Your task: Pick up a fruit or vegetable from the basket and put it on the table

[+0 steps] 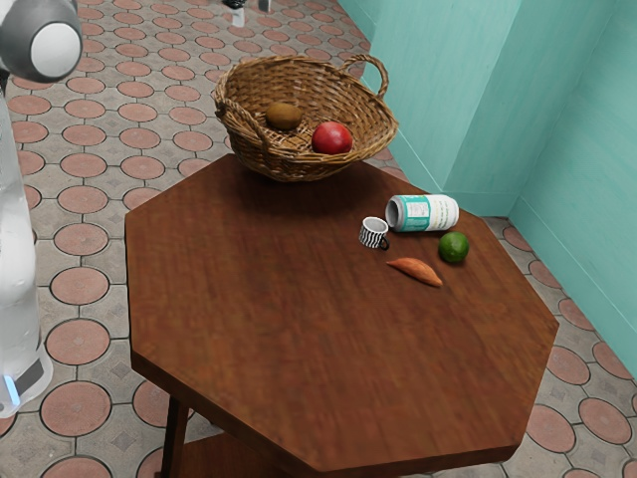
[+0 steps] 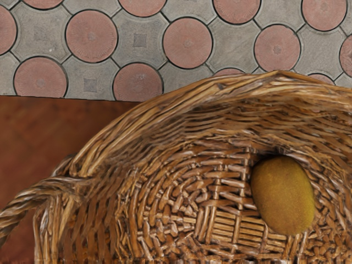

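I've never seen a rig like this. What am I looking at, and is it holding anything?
The machine is a white robot arm. The exterior view is from beside it; the wrist view, from its hand, looks into a brown wicker basket with a brown kiwi inside. A round red fruit is also inside. On the brown wooden table lie a white-and-teal can, striped mug, round green fruit and tapered orange vegetable. The tool is open, holding nothing.
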Available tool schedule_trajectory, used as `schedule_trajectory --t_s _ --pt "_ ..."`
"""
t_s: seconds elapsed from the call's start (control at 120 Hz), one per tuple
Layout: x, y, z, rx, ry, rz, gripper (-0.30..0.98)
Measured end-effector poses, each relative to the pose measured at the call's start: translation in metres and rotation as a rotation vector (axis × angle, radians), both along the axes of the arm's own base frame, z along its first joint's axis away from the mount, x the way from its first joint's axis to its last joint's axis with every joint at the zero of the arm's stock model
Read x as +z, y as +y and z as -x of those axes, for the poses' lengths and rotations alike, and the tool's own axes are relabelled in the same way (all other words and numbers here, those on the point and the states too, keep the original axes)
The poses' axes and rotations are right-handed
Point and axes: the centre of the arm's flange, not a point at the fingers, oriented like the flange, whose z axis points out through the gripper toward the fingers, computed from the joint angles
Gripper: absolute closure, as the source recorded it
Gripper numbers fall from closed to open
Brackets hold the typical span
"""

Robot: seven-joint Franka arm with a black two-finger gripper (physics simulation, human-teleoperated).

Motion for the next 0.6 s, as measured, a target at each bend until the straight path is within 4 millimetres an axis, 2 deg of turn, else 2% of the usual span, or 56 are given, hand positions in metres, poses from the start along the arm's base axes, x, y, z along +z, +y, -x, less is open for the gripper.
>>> schedule_trajectory --t_s 0.1,0.167,0.467,0.6 --pt "0.001 -0.019 -0.016 -0.089 -0.031 -0.003 0.00" --pt "-0.001 -0.030 -0.015 -0.135 -0.046 0.013 0.00" --pt "-0.025 0.009 0.066 -0.097 -0.082 0.096 0.00" --pt "-0.031 0.018 0.081 -0.092 -0.073 0.091 0.00"
